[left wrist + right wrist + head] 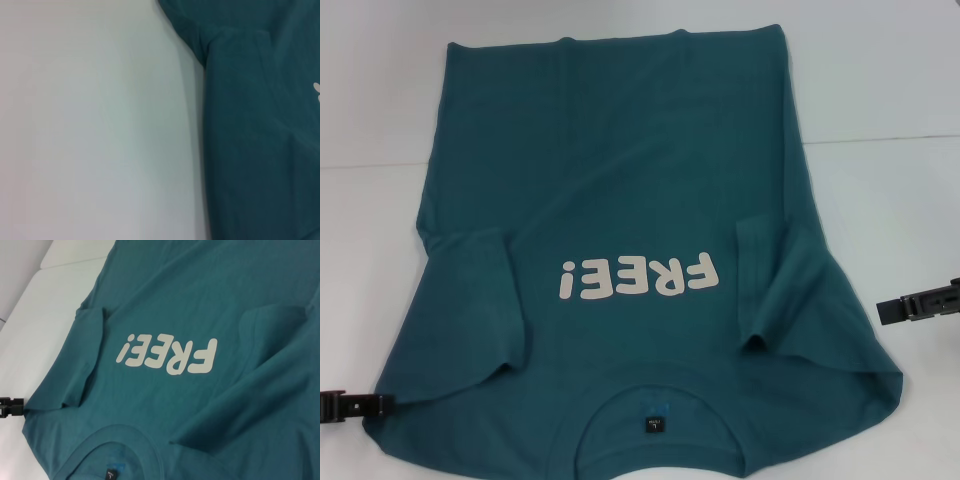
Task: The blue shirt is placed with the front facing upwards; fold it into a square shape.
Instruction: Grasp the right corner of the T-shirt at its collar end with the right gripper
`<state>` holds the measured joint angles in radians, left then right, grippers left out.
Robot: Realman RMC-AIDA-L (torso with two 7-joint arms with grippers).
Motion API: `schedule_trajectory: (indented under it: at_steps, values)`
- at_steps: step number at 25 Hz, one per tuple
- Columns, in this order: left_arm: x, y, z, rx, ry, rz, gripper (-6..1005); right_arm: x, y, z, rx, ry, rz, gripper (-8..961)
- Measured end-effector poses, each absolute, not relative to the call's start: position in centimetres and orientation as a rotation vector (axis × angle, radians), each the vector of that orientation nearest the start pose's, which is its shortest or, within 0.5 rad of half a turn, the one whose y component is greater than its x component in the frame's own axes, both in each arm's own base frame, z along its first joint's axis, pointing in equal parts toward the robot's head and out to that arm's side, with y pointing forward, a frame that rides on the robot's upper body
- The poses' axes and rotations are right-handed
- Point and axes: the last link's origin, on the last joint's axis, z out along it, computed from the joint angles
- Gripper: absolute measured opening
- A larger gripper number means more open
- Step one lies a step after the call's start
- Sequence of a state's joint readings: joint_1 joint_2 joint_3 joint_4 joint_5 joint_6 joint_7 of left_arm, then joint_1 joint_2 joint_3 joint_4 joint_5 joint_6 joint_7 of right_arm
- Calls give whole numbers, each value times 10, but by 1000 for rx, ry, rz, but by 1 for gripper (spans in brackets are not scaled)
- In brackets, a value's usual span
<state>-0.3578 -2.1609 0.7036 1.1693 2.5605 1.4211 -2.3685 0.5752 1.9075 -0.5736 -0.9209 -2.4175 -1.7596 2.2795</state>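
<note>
- Two tools flanked the blue shirt (620, 200), one at each side of the white counter (890, 120).
- At far left, the left tool (350, 404) sat low on the counter, just touching or just beside the shirt's shoulder edge; only a dark tip showed, so whether it was open or closed could not be told.
- Next came the left sleeve (480, 300), already folded inward onto the body.
- In the middle, the shirt lay flat, front up, collar (655, 425) nearest the robot and hem at the far end, with the "FREE!" print (638, 277) across the chest.
- Right of the print, the right sleeve (775, 285) was likewise turned in, though rumpled.
- At far right, the right tool (920, 300) hovered apart from the shirt's side; its state could not be told either.
- Judged from this, the sleeve folds looked done; the next move probably called for gripping both shoulder corners and carrying the collar end toward the hem.
</note>
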Motion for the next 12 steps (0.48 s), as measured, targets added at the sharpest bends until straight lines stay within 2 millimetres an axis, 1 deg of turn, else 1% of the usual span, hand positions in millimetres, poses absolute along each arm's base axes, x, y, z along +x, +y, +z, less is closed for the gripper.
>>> schedule_trajectory:
  at_steps: [3, 12]
  values:
    - [-336, 306, 47, -2075, -1616, -56, 723, 295, 338, 108, -2415, 1592, 207, 817]
    - [-323, 308, 36, -2153, -1657, -81, 895, 294, 339, 107, -2418, 1591, 208, 817]
